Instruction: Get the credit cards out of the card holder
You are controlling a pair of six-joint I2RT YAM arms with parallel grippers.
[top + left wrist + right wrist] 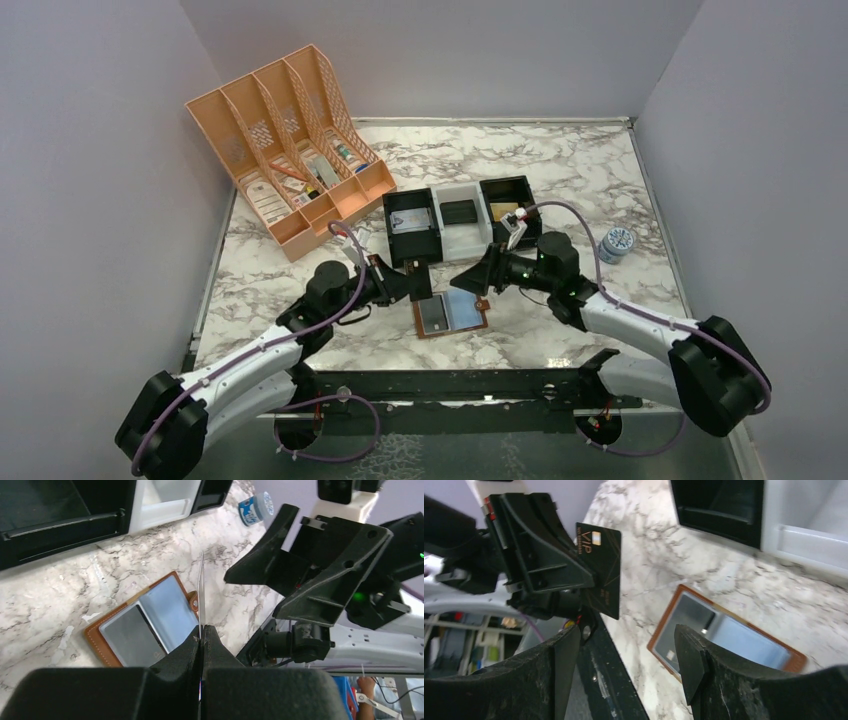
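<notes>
1. Closest to the left wrist camera is the left pincer [201, 632], its two black fingers pressed together on the bottom edge of a thin credit card [603, 565], which stands upright and is seen edge-on from there.
2. From the right wrist camera the same card shows its face: black, with a small gold chip and the letters VIP at the top.
3. Progress, as I judge it: this one card is out, lifted clear above the tabletop [560, 170] just beside the card holder [98, 640], but it has not been set down.
4. Left to do: a dark grey card [132, 640] lies in one half of the holder, so at least one more seems to need pulling out.
5. Next to it, the other half shows a pale blue-grey panel [170, 610] (pocket lining or another card, I cannot tell which).
6. Lying flat and spread open near the front middle of the tabletop, the card holder is a small brown leather bifold with a snap tab [194, 601] on one short edge. Nothing touches it.
7. Facing the raised card, the right pincer [480, 276] has its fingers apart and holds nothing; it hovers near the card without touching it.
8. Black and white trays [460, 241] sit just behind the holder.
</notes>
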